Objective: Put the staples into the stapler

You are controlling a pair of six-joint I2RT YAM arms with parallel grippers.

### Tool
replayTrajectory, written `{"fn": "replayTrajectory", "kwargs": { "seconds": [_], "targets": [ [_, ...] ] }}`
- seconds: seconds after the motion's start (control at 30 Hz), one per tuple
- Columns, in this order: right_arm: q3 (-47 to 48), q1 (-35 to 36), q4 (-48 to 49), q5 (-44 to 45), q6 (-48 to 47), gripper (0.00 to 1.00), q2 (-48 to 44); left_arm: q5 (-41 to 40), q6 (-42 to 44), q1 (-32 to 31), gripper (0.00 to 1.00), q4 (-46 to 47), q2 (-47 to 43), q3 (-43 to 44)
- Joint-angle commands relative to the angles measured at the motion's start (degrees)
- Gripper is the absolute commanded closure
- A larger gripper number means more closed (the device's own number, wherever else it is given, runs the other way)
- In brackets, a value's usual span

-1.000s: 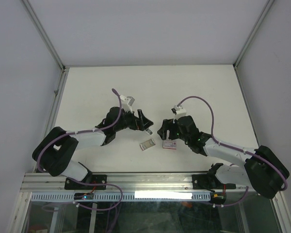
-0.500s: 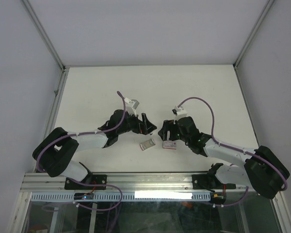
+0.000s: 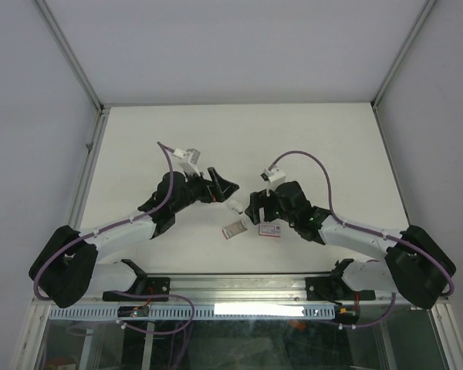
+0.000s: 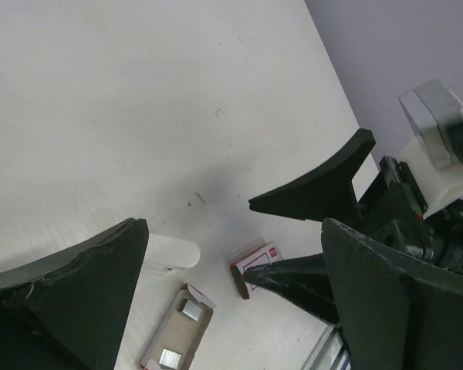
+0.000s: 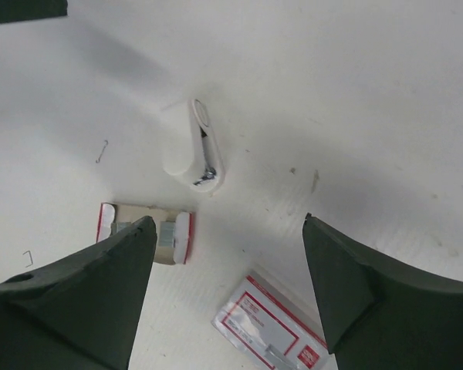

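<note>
The small white stapler (image 3: 234, 206) lies on the table between my two grippers; it also shows in the left wrist view (image 4: 170, 253) and the right wrist view (image 5: 194, 146). The staples' grey tray (image 3: 233, 230) with silvery strips lies just in front of it (image 5: 158, 229) (image 4: 177, 339). The white box with the red label (image 3: 272, 229) lies to the tray's right (image 5: 274, 327) (image 4: 258, 262). My left gripper (image 3: 220, 185) (image 4: 233, 223) is open and empty, above and left of the stapler. My right gripper (image 3: 255, 214) (image 5: 227, 220) is open and empty over the tray and box.
Two loose staples (image 5: 102, 150) (image 5: 27, 258) lie on the white table (image 3: 316, 146) left of the stapler. The right gripper's black fingers (image 4: 316, 185) reach into the left wrist view, close to my left gripper. Metal rails edge the table.
My left gripper has lifted back and to the left off the stapler, which now lies uncovered. My right gripper has shifted slightly left toward the stapler.
</note>
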Motion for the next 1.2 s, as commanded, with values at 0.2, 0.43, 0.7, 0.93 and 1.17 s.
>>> {"fn": "replayTrajectory", "kwargs": {
  "seconds": [0.2,0.43,0.7,0.93,1.17],
  "targets": [
    [14.0,5.7,2.2,0.0,-11.1,0.27,15.8,4.0,-13.3,9.4,0.01,3.6,-7.6,-11.0],
    [17.6,6.5,1.3,1.9,-11.5,0.38,23.2,2.6,-15.7,9.8,0.01,3.2,-12.5,-15.0],
    [18.3,7.2,1.8,3.3,-11.9,0.50,27.0,2.7,-17.9,9.8,0.01,3.5,-14.6,-16.4],
    [17.8,7.8,3.0,3.8,-12.4,0.74,27.1,5.0,-21.4,9.8,0.01,7.5,-14.1,-17.7],
    [15.8,7.9,7.7,1.7,-11.5,0.91,23.1,7.3,-26.5,9.8,0.01,12.5,-13.8,-19.9]
  ]
}}
